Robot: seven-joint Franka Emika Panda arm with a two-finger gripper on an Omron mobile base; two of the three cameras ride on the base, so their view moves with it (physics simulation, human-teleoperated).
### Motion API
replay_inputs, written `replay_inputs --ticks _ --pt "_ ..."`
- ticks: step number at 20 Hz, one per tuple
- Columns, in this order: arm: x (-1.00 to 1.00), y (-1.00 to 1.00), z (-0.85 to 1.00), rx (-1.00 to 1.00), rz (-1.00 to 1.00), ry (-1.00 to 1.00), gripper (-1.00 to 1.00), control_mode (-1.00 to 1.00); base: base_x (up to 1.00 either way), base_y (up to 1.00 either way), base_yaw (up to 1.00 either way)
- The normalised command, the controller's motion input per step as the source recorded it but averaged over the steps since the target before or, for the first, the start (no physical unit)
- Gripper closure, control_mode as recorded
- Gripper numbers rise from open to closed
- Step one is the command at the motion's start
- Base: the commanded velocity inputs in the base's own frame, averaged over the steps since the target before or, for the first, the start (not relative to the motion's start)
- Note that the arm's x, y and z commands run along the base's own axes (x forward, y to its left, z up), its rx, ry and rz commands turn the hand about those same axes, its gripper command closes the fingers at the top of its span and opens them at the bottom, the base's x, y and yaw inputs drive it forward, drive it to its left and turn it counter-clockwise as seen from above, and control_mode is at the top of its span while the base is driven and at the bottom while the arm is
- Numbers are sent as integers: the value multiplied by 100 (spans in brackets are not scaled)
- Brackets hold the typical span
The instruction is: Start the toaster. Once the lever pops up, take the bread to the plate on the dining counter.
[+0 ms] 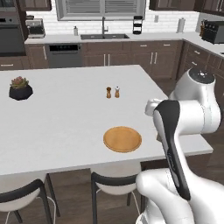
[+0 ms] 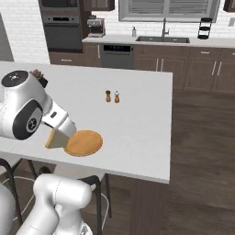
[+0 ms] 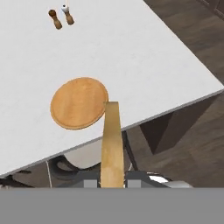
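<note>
Gripper [image 3: 112, 183]: closed on the bread [image 3: 111, 144], held on edge between the fingers.
Bread: reached forward from the gripper, far end still short of the plate [image 3: 78, 103], not yet over it.
Plate: lay flat on the dining counter [image 3: 131, 52], close to its near edge.
Shakers [image 3: 60, 17]: stood well beyond the plate.

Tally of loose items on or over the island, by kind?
plate: 1
bread, held in the gripper: 1
shakers: 2
potted plant: 1
Total: 5
</note>
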Motion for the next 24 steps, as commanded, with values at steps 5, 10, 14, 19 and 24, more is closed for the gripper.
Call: replay_inputs --ticks 5,10,14,19,24 --pt "58 5 -19 9 1 -5 100 -100 0 0 0" --pt "81 0 -45 14 16 -5 100 -100 0 0 0" --pt "93 0 -83 9 19 0 100 -100 0 0 0" --pt "99 0 -89 2 17 0 100 -100 0 0 0" --pt "74 1 -61 3 14 0 100 -100 0 0 0"
